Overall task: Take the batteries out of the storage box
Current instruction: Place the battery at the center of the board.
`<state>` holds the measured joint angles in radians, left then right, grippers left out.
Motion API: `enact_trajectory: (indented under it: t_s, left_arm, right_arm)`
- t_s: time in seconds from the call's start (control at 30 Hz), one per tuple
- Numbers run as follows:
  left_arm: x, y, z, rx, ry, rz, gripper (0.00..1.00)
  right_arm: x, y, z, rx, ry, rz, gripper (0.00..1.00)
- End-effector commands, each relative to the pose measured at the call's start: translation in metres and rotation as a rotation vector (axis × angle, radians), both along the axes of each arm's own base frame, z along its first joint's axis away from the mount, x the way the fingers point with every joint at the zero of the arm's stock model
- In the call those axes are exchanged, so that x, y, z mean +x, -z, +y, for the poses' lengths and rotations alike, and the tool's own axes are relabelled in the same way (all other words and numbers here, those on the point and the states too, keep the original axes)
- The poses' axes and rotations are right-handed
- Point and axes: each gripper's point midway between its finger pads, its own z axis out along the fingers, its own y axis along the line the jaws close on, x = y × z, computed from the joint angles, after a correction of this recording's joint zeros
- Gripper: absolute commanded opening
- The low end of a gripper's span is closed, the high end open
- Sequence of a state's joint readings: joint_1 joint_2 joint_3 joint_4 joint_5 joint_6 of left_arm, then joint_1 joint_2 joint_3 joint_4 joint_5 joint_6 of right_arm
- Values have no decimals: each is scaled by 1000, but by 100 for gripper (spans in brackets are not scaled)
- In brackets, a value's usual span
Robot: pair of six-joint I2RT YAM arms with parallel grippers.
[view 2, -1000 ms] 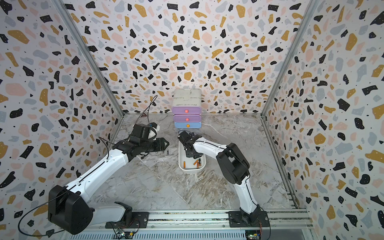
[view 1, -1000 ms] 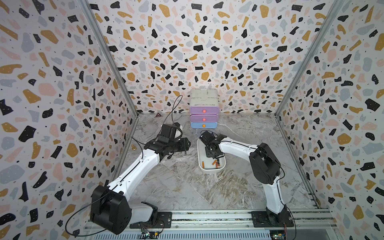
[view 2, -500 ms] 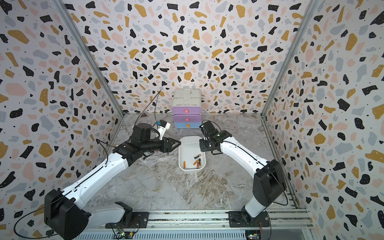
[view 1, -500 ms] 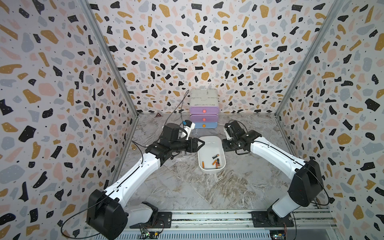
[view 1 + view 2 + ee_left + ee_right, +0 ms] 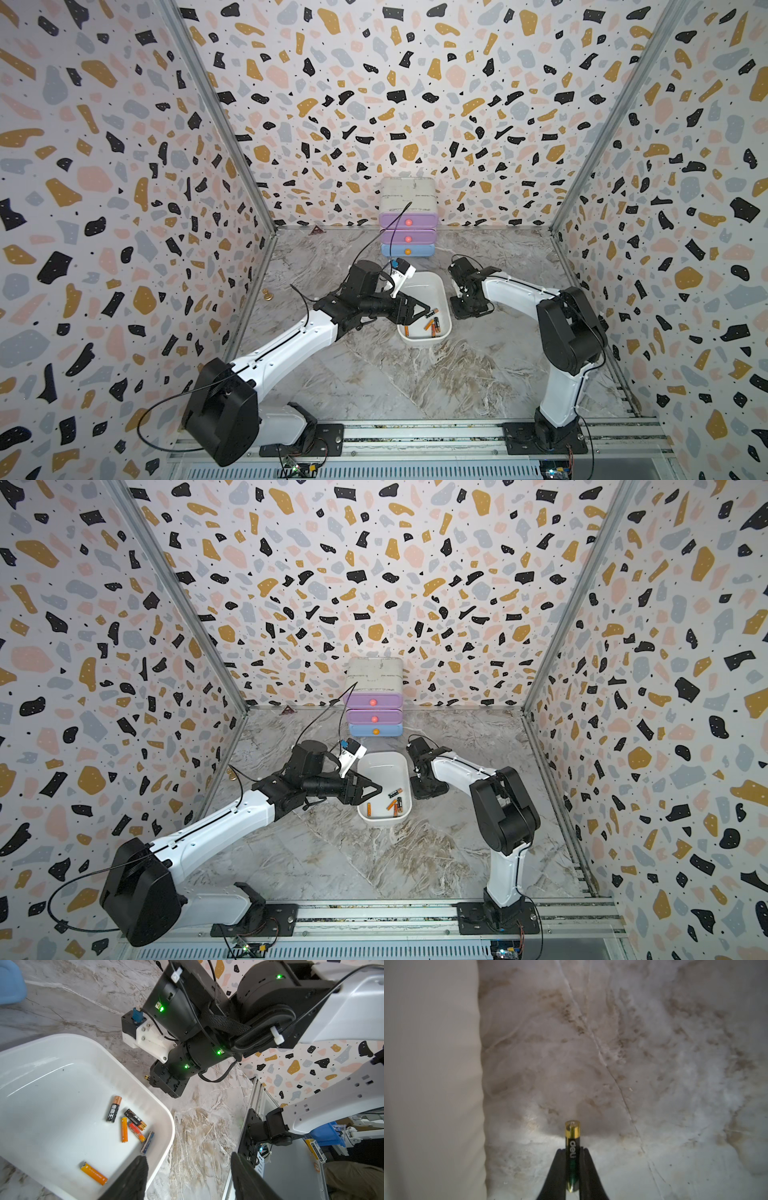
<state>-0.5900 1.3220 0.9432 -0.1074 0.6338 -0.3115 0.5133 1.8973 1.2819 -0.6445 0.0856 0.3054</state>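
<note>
The white storage box (image 5: 424, 284) (image 5: 384, 766) lies mid-table, and several batteries (image 5: 432, 324) (image 5: 395, 804) are gathered at its near end. The left wrist view shows two black-and-copper ones (image 5: 113, 1109), orange ones (image 5: 124, 1129) and a blue one (image 5: 147, 1141) on the box floor (image 5: 52, 1095). My left gripper (image 5: 419, 309) (image 5: 187, 1167) is open and empty. One of its fingers (image 5: 135, 1178) is over the box's corner and the other is over the table. My right gripper (image 5: 465, 305) (image 5: 572, 1151) points down just right of the box, shut on a black-green battery (image 5: 572, 1142) with a gold end.
A white cabinet with purple and blue drawers (image 5: 408, 224) stands against the back wall behind the box. A small brass piece (image 5: 268, 296) lies by the left wall. Patterned walls close three sides, and the arms' rail (image 5: 415, 436) runs along the front.
My right gripper left the box with the battery, swung to its right side and came down towards the table. My left gripper moved right over the box and opened wider.
</note>
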Motion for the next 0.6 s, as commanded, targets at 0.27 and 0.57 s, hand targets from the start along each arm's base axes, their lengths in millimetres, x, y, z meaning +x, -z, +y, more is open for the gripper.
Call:
enact_trajectory:
  t_s: [0.27, 0.57]
  left_arm:
    - [14, 3, 12, 57, -79, -76, 71]
    - [24, 6, 23, 128, -144, -97, 70]
  right_arm:
    - [22, 5, -7, -36, 17, -43, 12]
    - [23, -1, -4, -10, 24, -48, 33]
